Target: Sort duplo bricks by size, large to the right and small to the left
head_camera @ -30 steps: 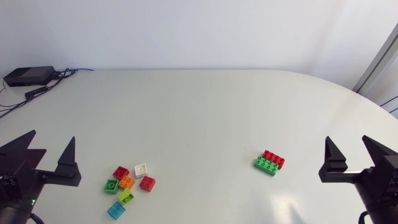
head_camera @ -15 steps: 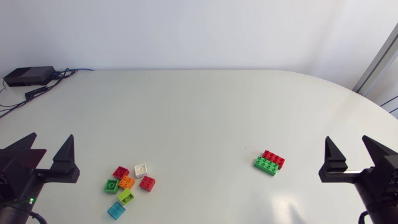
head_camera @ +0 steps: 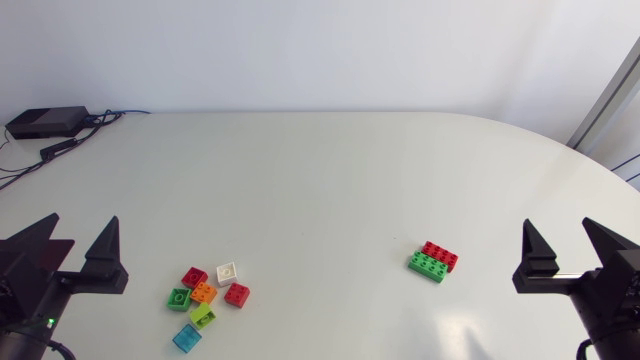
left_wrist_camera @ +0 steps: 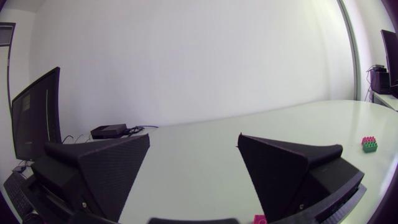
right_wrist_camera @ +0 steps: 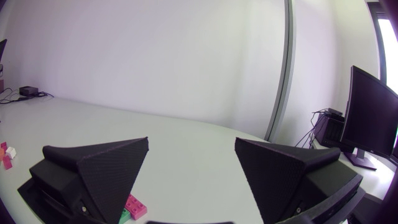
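Note:
Several small square bricks lie in a cluster at the front left: red, white, orange, green, another red, lime and blue. Two large bricks, red and green, lie touching at the front right. My left gripper stands open and empty, to the left of the cluster. My right gripper is open and empty, to the right of the large pair. The left wrist view shows its open gripper, with the large pair far to the right. To the left of the open right gripper lies the large red brick.
A black box with cables sits at the table's back left corner, also seen ahead of the left gripper. The white tabletop stretches wide between the two brick groups and toward the back edge.
My left gripper has turned slightly. The bricks and the right arm have not moved.

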